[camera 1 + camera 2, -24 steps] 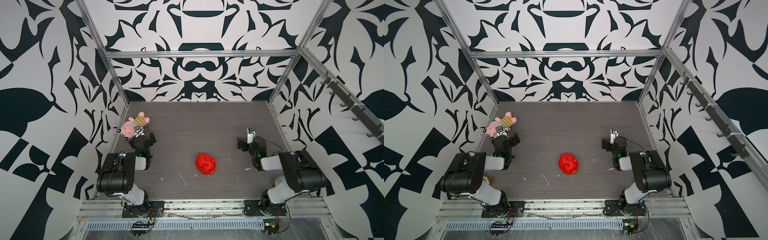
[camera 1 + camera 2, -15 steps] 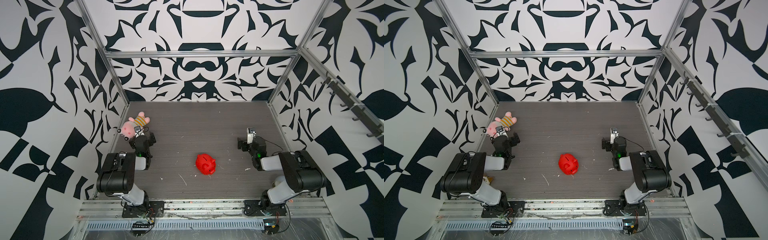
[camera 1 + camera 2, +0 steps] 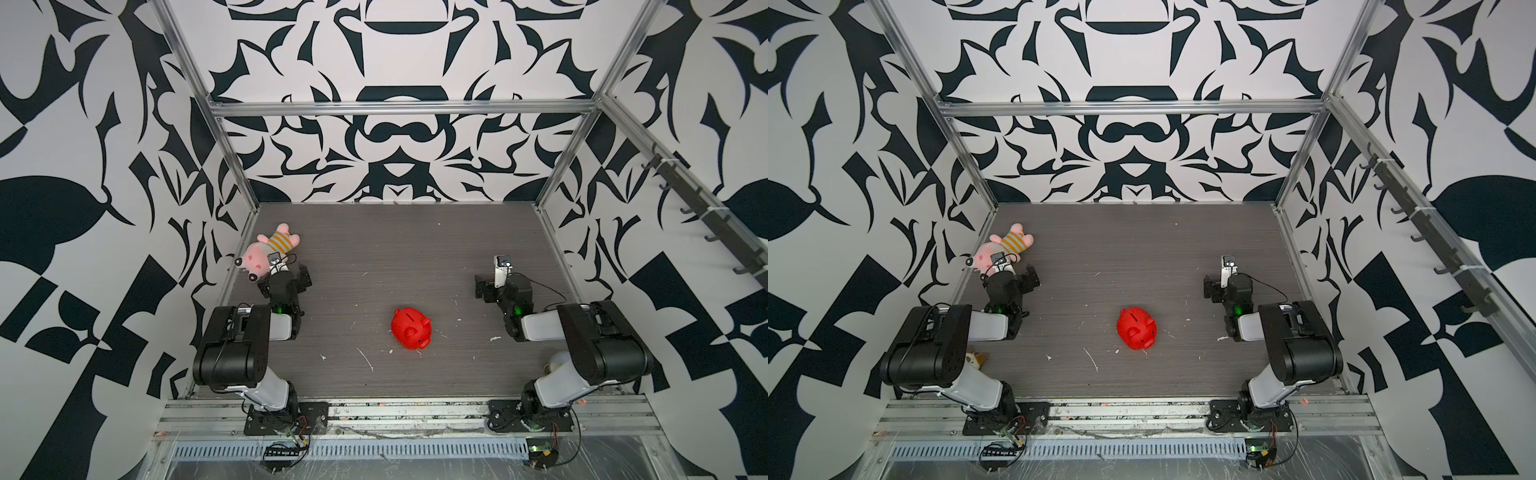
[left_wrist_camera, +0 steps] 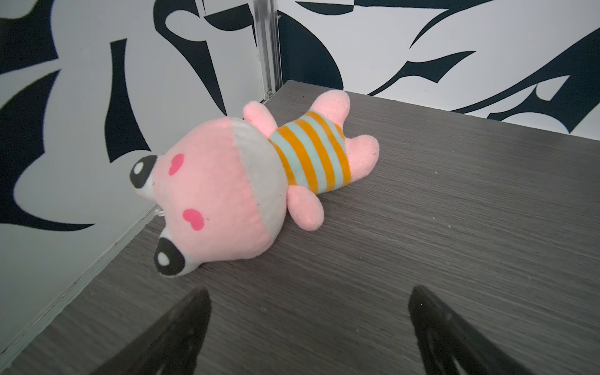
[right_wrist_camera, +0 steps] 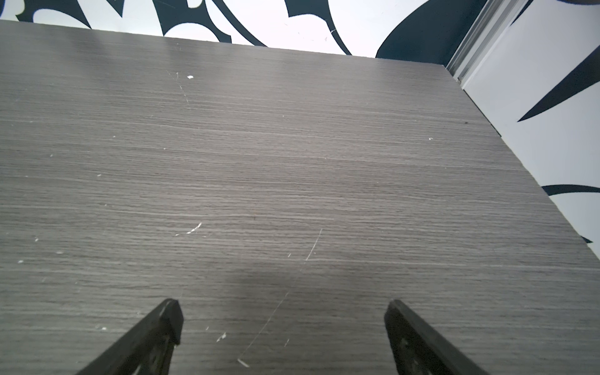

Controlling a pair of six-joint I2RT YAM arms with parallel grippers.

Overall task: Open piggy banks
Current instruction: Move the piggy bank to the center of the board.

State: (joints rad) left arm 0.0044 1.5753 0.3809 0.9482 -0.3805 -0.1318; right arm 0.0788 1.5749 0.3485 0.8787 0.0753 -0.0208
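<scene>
Grey wood-grain tabletop (image 3: 374,249) bears a glossy rounded red piggy bank (image 3: 411,328); left gripper (image 4: 310,291) and right gripper (image 5: 283,304) both gape empty.

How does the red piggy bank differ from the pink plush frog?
Look: the red piggy bank is glossy plastic; the pink plush frog is fuzzy and wears a striped shirt. Pose: the bank has its coin slot up; the plush lies flat. Place: the bank sits centrally; the plush lies by the left wall. Only the bank is a pig; both are unheld.
</scene>
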